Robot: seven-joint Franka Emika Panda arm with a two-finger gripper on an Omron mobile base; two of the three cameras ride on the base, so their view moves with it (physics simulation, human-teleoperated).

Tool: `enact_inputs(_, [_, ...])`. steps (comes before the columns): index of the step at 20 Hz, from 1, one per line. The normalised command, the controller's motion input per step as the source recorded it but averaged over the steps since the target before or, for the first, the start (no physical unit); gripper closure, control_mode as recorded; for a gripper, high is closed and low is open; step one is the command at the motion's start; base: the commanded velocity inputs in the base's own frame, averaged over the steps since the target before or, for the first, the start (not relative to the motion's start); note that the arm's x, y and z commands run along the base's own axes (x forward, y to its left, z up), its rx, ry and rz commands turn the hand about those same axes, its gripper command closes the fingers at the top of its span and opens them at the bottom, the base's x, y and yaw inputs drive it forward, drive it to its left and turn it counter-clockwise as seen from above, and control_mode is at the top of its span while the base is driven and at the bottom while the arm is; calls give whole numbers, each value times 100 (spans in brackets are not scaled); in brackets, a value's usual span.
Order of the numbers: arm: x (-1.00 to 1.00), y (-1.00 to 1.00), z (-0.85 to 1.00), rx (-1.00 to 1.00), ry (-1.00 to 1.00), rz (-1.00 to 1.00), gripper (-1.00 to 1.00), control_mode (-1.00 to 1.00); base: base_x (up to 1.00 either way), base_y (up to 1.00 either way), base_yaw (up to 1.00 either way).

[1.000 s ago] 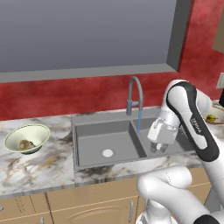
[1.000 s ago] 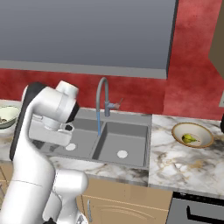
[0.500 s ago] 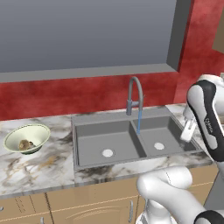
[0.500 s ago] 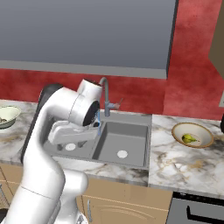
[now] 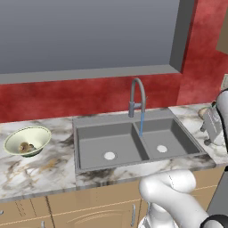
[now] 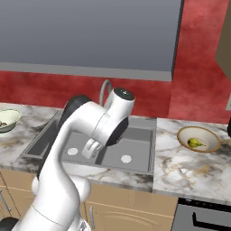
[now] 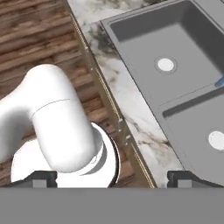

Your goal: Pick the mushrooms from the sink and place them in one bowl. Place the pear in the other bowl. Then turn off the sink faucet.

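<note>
The sink [image 5: 91, 156] has both grey basins bare; the hand view looks down on the sink [image 7: 144, 35] too. A thin blue stream runs from the sink faucet [image 5: 137, 95]. The mushrooms [image 5: 25, 147] lie in the pale green-white bowl [image 5: 39, 133] on the left counter. On the right counter the pear [image 6: 194, 143] rests in the tan-rimmed bowl [image 6: 210, 143]. My gripper [image 5: 211, 139] hangs in the air off the sink's right front, apart from everything. The gripper [image 7: 111, 177] is open and points down at the counter's front edge with nothing between its fingertips [image 7: 43, 177].
Marble counter [image 5: 44, 173] runs on both sides of the sink, with wooden cabinet fronts [image 5: 89, 209] below. A red wall and a grey window frame stand behind. My own arm [image 6: 85, 131] covers most of the faucet [image 6: 104, 90] in the right base view.
The arm has swung away from above the right basin, toward the right and the counter's front. The gripper has stayed open and holds nothing.
</note>
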Motion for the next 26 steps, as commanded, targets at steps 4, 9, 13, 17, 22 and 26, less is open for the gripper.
enact_inputs(4, [65, -39, 1, 14, -37, 20, -100, -100, 0, 0, 0])
enact_inputs(9, [92, -31, 6, 19, -25, 17, -100, -100, 0, 0, 0])
enact_inputs(13, [100, -35, 5, 21, -17, 18, -100, -100, 0, 0, 0])
enact_inputs(17, [96, -40, 0, 24, -9, 16, -100, -100, 0, 0, 0])
enact_inputs(22, [75, -33, -3, 25, -1, 6, -100, -100, 0, 0, 0])
enact_inputs(26, [54, -27, -19, 26, -5, 9, -100, -100, 0, 0, 0])
